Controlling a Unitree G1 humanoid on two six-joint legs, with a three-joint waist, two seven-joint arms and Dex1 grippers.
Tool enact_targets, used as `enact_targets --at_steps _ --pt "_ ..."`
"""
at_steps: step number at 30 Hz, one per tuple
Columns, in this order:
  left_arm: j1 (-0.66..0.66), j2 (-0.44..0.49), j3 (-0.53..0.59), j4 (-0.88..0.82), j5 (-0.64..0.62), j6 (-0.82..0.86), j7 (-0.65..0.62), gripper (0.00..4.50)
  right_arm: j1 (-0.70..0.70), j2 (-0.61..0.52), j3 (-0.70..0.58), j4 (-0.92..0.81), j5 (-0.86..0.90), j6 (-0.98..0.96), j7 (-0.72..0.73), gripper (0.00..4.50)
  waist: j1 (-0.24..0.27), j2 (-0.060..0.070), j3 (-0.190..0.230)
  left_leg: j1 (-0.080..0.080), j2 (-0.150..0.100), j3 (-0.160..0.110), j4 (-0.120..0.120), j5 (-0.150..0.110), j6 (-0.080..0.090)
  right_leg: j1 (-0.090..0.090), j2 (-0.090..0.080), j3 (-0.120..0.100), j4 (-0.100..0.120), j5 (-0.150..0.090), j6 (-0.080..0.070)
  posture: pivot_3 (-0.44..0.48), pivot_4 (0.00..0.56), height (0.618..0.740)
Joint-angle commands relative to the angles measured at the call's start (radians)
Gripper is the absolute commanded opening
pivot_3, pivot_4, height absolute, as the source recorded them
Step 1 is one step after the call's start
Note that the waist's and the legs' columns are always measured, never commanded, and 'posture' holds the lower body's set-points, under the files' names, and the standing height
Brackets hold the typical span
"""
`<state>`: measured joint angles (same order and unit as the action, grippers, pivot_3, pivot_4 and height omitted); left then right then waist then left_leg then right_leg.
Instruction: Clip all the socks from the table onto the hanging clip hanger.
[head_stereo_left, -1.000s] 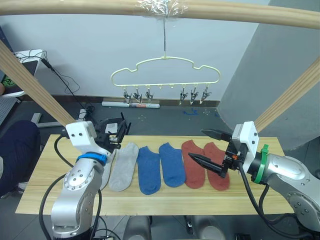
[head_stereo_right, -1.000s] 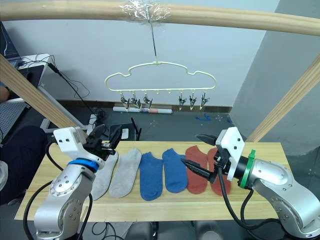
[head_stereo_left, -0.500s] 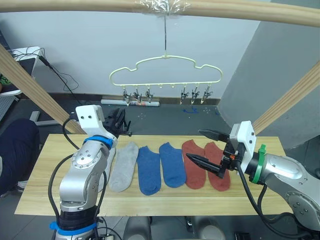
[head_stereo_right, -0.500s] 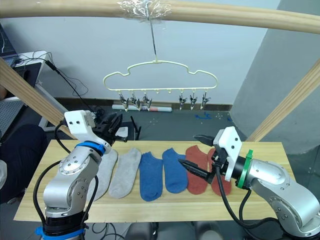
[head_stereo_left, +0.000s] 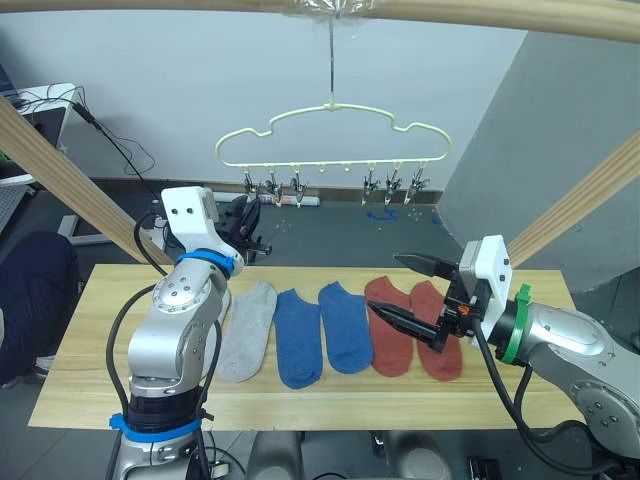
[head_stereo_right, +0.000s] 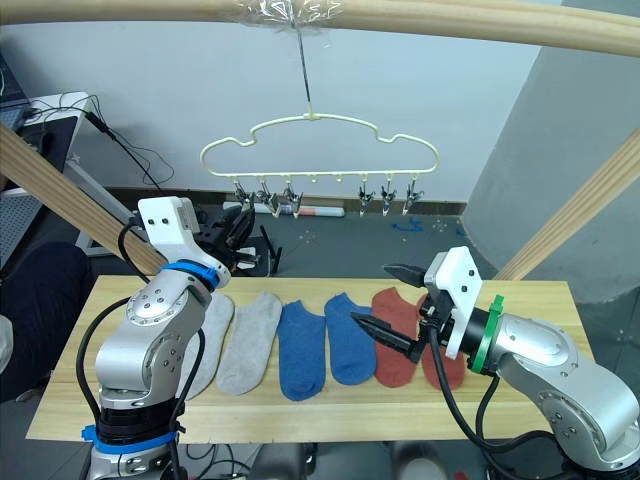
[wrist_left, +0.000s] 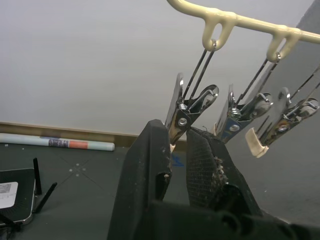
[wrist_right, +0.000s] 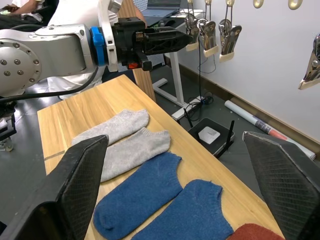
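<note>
the leftmost grey sock (head_stereo_right: 208, 340) was largely hidden behind the left arm in the left head view, while the right wrist view showed both grey socks lying side by side on the pale plank table (head_stereo_left: 80, 360). the outer rust red sock (head_stereo_left: 440, 335) was partly covered by the right gripper (head_stereo_left: 405, 290), whose two black tapered fingers stood wide apart above the red pair, holding nothing. the inner rust red sock (head_stereo_left: 390, 328), two blue socks (head_stereo_left: 298, 340) (head_stereo_left: 345, 328) and second grey sock (head_stereo_left: 245, 332) lay flat in a row along the table, soft knit, toes toward the near edge. the clip hanger (head_stereo_left: 330, 140), a thin pale yellow cloud-shaped wire on a metal hook, hung from a wooden beam above the far side of the table, well above the socks. from the head views the left gripper (wrist_left: 177, 150) was hard to read, a dark shape raised near the hanger's left cluster of clips; the left wrist view showed its textured fingers drawn nearly together, the tail of the leftmost silver clip (wrist_left: 187, 107) seated in the narrow gap between the tips. whether the fingers actually pressed the clip could not be told. two further clips hung just beside it, one with a cream pad. a black router (wrist_right: 210, 136) sat on the floor beyond the table.
</note>
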<state>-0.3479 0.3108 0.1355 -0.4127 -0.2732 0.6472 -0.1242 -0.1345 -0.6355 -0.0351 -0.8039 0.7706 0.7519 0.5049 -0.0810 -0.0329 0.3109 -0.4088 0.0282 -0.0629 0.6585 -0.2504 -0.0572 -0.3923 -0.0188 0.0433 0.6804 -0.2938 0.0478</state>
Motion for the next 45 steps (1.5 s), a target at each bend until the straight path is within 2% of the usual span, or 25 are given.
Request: enact_targets --at_steps 1,3,6,9,16,28,45 --pt "-0.017 0.011 0.007 -0.034 0.006 -0.022 -0.011 0.92 0.002 -0.001 -0.017 -0.050 0.031 -0.007 -0.006 4.50 0.000 0.000 0.000 -0.002 0.000 0.000 0.000 0.000 0.000 -0.002 0.000 0.000 0.000 0.000 0.000 -0.133 0.330 0.740" --pt "-0.008 0.016 -0.002 -0.038 0.013 -0.029 -0.019 0.92 0.005 -0.001 -0.014 -0.049 0.028 -0.010 -0.005 4.50 0.000 0.000 0.000 -0.003 0.000 0.000 0.000 0.000 0.000 -0.003 0.000 0.000 0.000 0.000 0.000 -0.132 0.330 0.740" --pt "0.020 0.006 0.006 -0.056 0.010 -0.012 -0.013 1.48 0.014 -0.001 -0.013 -0.046 0.019 -0.018 -0.002 4.50 0.000 0.000 0.000 -0.009 0.000 0.000 0.000 0.000 0.000 -0.009 0.000 0.000 0.001 0.000 0.000 -0.133 0.328 0.740" --pt "0.026 0.004 0.005 -0.059 0.018 -0.022 -0.008 2.34 0.021 -0.002 -0.013 -0.046 0.016 -0.022 0.002 4.50 0.000 0.000 0.000 -0.011 0.000 0.000 0.000 0.000 0.000 -0.012 -0.001 0.000 0.001 0.000 0.000 -0.133 0.329 0.740" --pt "0.048 0.009 -0.003 -0.069 0.039 -0.039 -0.012 2.34 0.032 -0.004 -0.014 -0.044 0.008 -0.030 0.007 4.50 0.000 0.000 0.001 -0.011 0.000 0.001 0.000 0.000 0.000 -0.012 -0.001 0.000 0.001 0.001 0.001 -0.132 0.332 0.740" --pt "0.013 -0.008 0.015 -0.038 0.065 -0.077 0.022 2.34 0.045 -0.006 -0.011 -0.045 0.003 -0.036 0.005 4.50 0.000 0.001 0.002 -0.011 0.000 0.001 0.000 0.000 0.000 -0.012 -0.001 0.000 0.001 0.001 0.001 -0.137 0.332 0.740" --pt "-0.092 -0.050 0.015 0.002 0.054 -0.064 0.041 2.34 0.101 0.000 0.002 -0.035 -0.046 -0.089 0.009 4.50 0.000 0.000 0.002 -0.012 -0.001 0.001 0.001 0.000 0.000 -0.012 -0.001 0.000 0.001 0.001 0.001 -0.143 0.331 0.740"
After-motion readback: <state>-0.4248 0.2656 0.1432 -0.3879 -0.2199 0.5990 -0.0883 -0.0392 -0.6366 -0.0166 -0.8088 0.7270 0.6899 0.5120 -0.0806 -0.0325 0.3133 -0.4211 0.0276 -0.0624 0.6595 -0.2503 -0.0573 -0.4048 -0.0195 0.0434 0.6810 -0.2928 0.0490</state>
